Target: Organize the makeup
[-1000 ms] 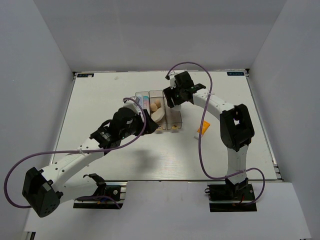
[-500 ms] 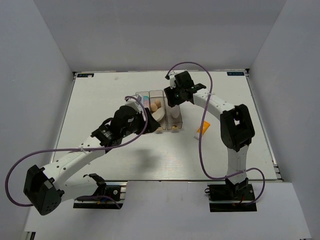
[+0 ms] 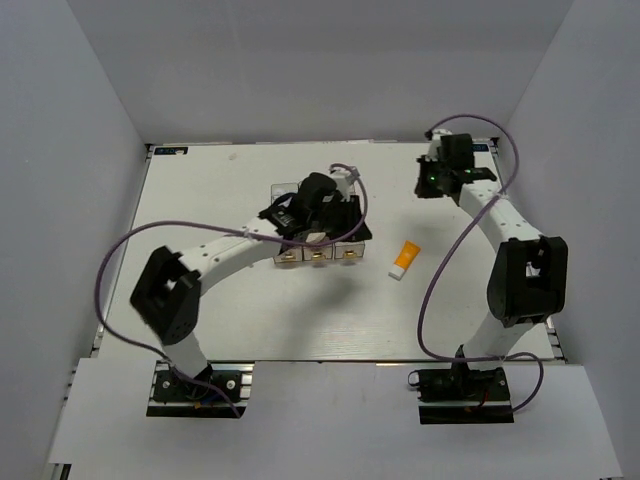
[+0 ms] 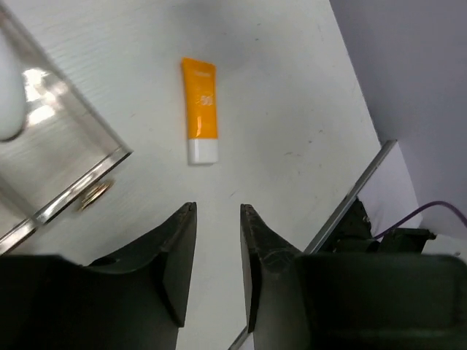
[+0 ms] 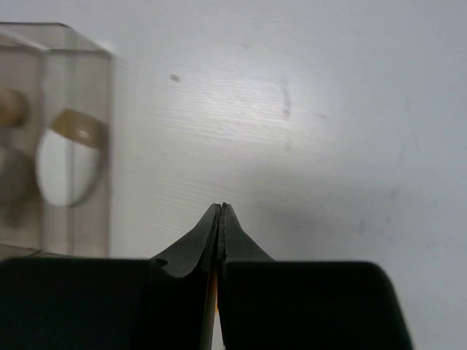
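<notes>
The orange-white tube [image 3: 404,259] lies flat on the white table, right of the clear box [image 3: 290,252]; it also shows ahead of my left fingers as the tube [image 4: 199,120]. My left gripper [image 3: 341,213] hangs over the box's right end and its arm hides most of the contents. In the wrist view the left gripper [image 4: 217,208] is open with only bare table in the gap. My right gripper [image 3: 428,183] is at the back right, away from the box. The right gripper [image 5: 221,205] is shut on nothing. A white oval pad [image 5: 69,164] and a beige sponge [image 5: 11,109] sit inside the box [image 5: 73,44].
Grey walls close in the table on three sides. A metal rail [image 4: 350,200] marks the table edge in the left wrist view. The purple cable [image 3: 115,262] loops off the left arm, over the table's left half.
My left arm has swung right across the box and its jaws have narrowed. My right gripper has pulled away from the box to the back right and shut.
</notes>
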Available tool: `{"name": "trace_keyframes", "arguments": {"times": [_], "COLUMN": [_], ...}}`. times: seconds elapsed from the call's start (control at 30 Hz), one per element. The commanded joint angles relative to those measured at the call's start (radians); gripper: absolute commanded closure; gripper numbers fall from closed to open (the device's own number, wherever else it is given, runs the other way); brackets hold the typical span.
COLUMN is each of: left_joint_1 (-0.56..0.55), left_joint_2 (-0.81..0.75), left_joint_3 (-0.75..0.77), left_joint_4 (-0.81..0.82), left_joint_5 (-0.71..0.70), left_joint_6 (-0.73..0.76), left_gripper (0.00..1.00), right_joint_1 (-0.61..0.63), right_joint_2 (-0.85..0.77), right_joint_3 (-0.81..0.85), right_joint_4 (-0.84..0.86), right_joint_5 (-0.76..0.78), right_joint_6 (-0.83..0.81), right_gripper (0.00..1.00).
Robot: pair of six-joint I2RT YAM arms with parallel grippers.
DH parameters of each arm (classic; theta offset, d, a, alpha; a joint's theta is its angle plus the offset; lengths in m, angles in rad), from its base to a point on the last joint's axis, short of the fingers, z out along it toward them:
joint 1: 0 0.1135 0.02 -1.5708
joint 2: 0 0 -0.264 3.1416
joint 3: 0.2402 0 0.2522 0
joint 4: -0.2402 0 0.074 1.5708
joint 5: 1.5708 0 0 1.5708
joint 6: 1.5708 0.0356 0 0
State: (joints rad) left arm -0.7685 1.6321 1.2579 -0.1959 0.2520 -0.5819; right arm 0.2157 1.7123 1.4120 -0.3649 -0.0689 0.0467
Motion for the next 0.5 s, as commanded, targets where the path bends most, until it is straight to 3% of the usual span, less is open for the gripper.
{"name": "trace_keyframes", "arguments": {"times": [0.0,0.07,0.1,0.13,0.23,0.33,0.47], "left_joint_1": [-0.041,-0.074,-0.086,-0.11,-0.143,-0.176,-0.198], "left_joint_2": [0.118,0.234,0.274,0.344,0.454,0.577,0.652], "left_joint_3": [0.156,0.233,0.317,0.363,0.545,0.693,0.742], "left_joint_4": [-0.02,-0.069,-0.092,-0.12,-0.22,-0.315,-0.347], "left_joint_5": [0.096,0.092,0.081,0.064,-0.009,-0.097,-0.172], "left_joint_6": [0.082,0.109,0.119,0.128,0.168,0.197,0.221], "left_gripper": [0.57,0.41,0.25,0.2,0.15,0.13,0.12], "right_joint_1": [-0.126,-0.154,-0.186,-0.194,-0.24,-0.268,-0.302], "right_joint_2": [-0.043,-0.065,-0.089,-0.1,-0.141,-0.158,-0.166], "right_joint_3": [-0.089,-0.12,-0.139,-0.168,-0.212,-0.238,-0.248], "right_joint_4": [-0.058,-0.052,-0.051,-0.039,-0.031,-0.023,-0.02], "right_joint_5": [-0.035,-0.052,-0.057,-0.069,-0.095,-0.117,-0.141], "right_joint_6": [0.056,0.051,0.05,0.047,0.035,0.038,0.045], "right_gripper": [1.0,1.0,0.95,0.87,0.78,0.75,0.74]}}
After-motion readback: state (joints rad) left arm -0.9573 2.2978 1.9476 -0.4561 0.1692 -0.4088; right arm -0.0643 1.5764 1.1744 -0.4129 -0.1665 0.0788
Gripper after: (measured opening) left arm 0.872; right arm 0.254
